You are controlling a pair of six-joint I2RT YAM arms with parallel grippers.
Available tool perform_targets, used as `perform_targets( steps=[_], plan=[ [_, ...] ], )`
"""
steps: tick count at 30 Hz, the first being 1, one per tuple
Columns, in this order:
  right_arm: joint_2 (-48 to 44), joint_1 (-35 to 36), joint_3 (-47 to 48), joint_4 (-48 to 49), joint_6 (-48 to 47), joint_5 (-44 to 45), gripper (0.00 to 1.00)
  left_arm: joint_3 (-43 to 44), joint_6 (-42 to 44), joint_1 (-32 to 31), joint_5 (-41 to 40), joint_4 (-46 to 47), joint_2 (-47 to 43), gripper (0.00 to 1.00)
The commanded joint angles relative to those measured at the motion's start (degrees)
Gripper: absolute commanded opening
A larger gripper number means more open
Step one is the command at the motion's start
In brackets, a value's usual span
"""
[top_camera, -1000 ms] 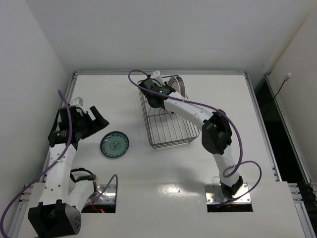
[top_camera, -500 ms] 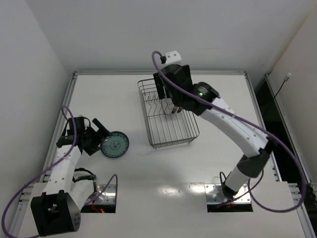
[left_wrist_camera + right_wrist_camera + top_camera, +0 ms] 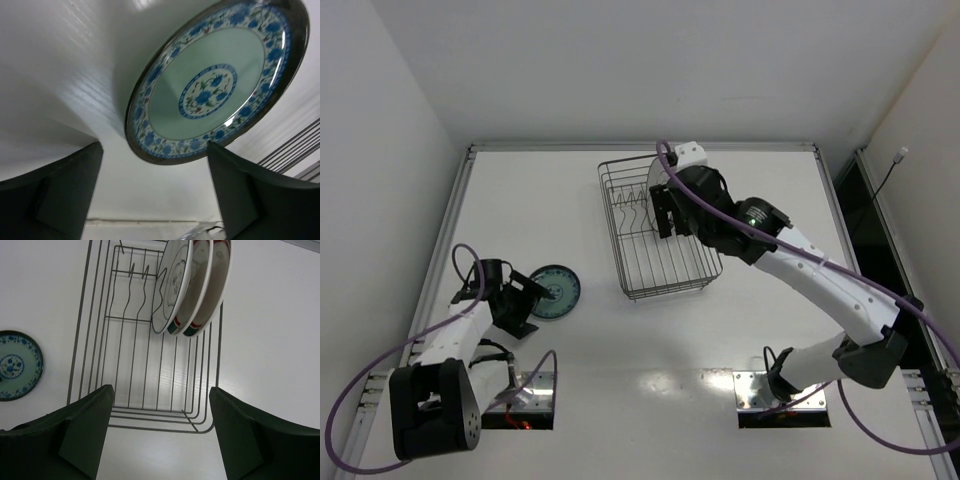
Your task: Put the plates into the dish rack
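On table [image 3: 720, 330]: teal plate [image 3: 215, 85] flat, left pincer [image 3: 154, 150] spread

White table [image 3: 650, 345], small teal-patterned plate [image 3: 555, 292] at left, wire dish rack [image 3: 661, 294] near centre

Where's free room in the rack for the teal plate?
Crowded only at the far end of the dish rack, where the standing plates pack together. Free: the bare tines beside them, and the wire floor from those down to the near wall.
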Motion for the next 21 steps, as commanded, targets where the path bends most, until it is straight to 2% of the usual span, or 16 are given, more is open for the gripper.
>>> perform_targets(
  steps=[1, 2, 3, 5, 6, 9, 14, 16, 17, 21],
  plan=[
    [-5.42, 0.23, -0.91, 2.25, 2.23, -2.29, 0.74, -2.4, -4.36, 0.28, -0.67, 8.05, 3.07, 0.78],
    [-6.64, 0.23, -1.78, 2.25, 2.23, -2.3, 0.74, -3.01, -4.36, 0.28, -0.67, 10.24, 4.91, 0.71],
    [-7.18, 0.23, -2.48, 2.25, 2.23, -2.3, 0.74, -3.02, -4.36, 0.28, -0.06, 10.95, 5.88, 0.54],
    [-8.05, -0.29, -3.01, 1.64, 2.23, -3.0, 0.74, -3.02, -2.97, 0.28, 1.17, 14.28, 7.82, 0.3],
    [-8.84, -0.3, -3.62, 1.64, 2.23, -3.52, 0.74, -3.02, -2.26, 0.8, 1.79, 15.0, 8.78, 0.03],
    [-9.47, -0.3, -4.24, 1.11, 2.23, -4.15, 0.74, -0.39, 0.98, 0.81, 4.34, 16.4, 12.48, 0.0],
    [-10.52, -0.3, -6.61, 2.86, 2.23, -7.48, 0.74, 5.76, 5.3, 1.33, 10.39, 17.03, 11.18, 0.0],
    [-10.52, -0.82, -7.49, 4.35, 2.23, -10.99, 0.76, 9.63, 7.31, 1.33, 13.29, 17.03, 8.28, 0.0],
    [-10.52, -0.83, -8.8, 6.62, 2.23, -12.91, 0.8, 10.86, 7.85, 1.33, 16.35, 17.03, 7.14, 0.0],
    [-9.91, -3.45, -12.94, 13.31, 2.76, -25.55, 0.81, 15.61, 10.13, 1.33, 23.49, 17.64, 1.6, 0.0]
  ],
)
